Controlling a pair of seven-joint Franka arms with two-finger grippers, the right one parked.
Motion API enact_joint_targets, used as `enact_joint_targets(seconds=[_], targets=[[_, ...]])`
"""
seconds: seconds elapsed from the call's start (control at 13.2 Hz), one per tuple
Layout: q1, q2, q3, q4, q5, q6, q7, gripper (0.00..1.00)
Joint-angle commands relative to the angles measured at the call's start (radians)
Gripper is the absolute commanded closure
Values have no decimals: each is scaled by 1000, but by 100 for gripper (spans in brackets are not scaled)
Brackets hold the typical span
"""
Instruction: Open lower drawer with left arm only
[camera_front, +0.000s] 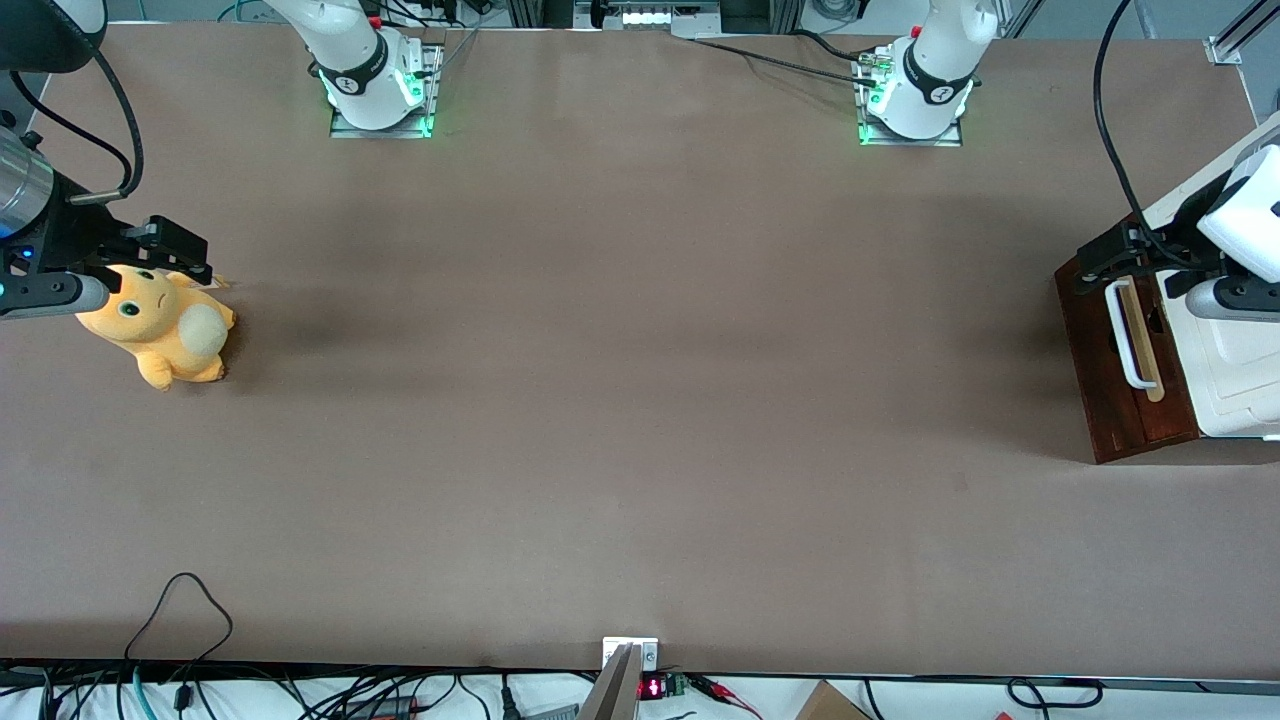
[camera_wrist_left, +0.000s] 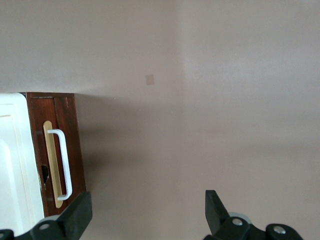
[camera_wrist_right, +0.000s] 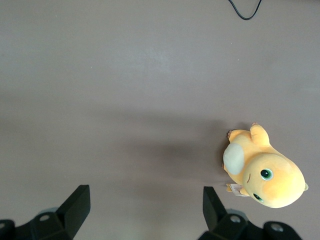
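Brown table (camera_front: 620, 400): fills the front frame, bare at centre.
Lower drawer (camera_front: 1105, 380): right edge, shut, white handle (camera_front: 1128, 335) facing centre.
Gripper (camera_front: 1110, 262): fingers spread wide, holding nothing, above the handle's upper end, probably lining up to pull.

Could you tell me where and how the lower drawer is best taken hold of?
Grip the white bar handle at its middle, coming from in front of the lower drawer. The bar stands off the wood front, leaving room for a finger. The gripper, open, hovers above the drawer front.
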Motion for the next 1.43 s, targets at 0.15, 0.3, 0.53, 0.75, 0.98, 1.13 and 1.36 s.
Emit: enact_joint_targets(seconds=[0.15, 0.3, 0.53, 0.75, 0.98, 1.13, 1.36], targets=[[1, -11, 0, 15, -5, -34, -8, 0], [4, -5, 1, 16, -2, -28, 1, 0], [9, 11, 7, 12, -5, -35, -9, 0], [1, 17, 1, 13, -3, -42, -23, 0], [6, 27, 4, 6, 1, -42, -28, 0], [4, 57, 3, 5, 59, -42, -30, 0], [-3, 87, 3, -5, 75, -42, -36, 0]])
